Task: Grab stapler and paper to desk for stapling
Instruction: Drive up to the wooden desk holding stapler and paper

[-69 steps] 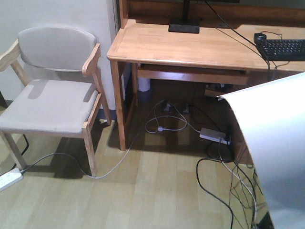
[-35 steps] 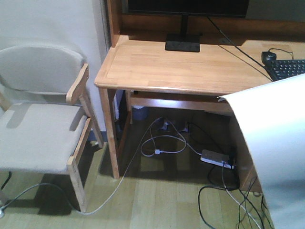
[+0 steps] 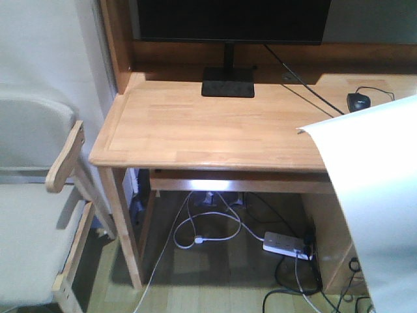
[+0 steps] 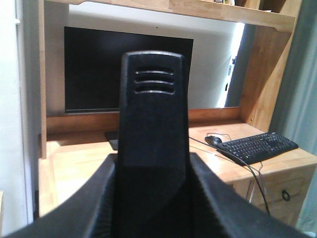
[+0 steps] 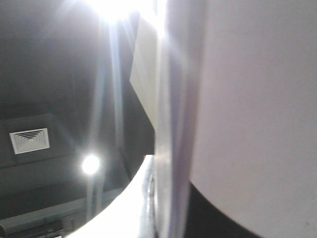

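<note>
The stapler (image 4: 153, 99), black with ribbed slots near its tip, fills the middle of the left wrist view. My left gripper (image 4: 153, 166) is shut on it, a dark finger on each side. The paper (image 3: 378, 195), a large white sheet, curves up at the right of the front view and hides part of the desk's right side. In the right wrist view the paper (image 5: 247, 99) is seen edge-on, with my right gripper (image 5: 166, 198) shut on its edge. The desk (image 3: 195, 130), light wood with a raised rim, lies straight ahead and close.
A black monitor (image 3: 228, 19) on its stand base (image 3: 228, 83) sits at the desk's back. A mouse (image 3: 358, 101) and a keyboard (image 4: 257, 146) lie on the right. A padded wooden chair (image 3: 39, 215) stands left. Cables and a power strip (image 3: 283, 244) lie under the desk.
The front view has drawn closer to the desk, which now looms larger and lower in frame. The chair has slid off to the left. The paper stays held at the right.
</note>
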Tool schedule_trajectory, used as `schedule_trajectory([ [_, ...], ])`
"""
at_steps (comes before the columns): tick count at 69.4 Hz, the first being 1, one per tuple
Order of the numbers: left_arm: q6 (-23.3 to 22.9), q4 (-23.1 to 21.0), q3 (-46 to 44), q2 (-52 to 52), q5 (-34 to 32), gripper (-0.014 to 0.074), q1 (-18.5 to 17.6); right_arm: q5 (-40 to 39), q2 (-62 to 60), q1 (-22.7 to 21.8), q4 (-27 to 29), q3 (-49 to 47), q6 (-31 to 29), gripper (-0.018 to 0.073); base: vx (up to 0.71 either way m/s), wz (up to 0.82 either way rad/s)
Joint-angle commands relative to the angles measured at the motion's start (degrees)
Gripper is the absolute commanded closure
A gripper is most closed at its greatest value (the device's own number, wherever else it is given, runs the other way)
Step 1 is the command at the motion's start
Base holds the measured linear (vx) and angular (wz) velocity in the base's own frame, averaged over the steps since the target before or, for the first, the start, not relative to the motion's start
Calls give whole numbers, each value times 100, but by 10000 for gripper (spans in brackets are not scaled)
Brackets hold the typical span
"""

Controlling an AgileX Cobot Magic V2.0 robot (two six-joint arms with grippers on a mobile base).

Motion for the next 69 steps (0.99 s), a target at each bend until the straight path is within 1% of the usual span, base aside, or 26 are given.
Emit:
schedule_trajectory([
  [1,-16,36,-135,107,-646,603,-22,-155,66,-48,94,-182,-51,568,36,-13],
  [34,-16,36,-135,107,-646,603,-22,-155,66,-48,94,-182,-51,568,31,-8],
  [69,-16,36,-135,107,-646,603,-22,-157,66,-48,94,-182,-50,568,24,1],
])
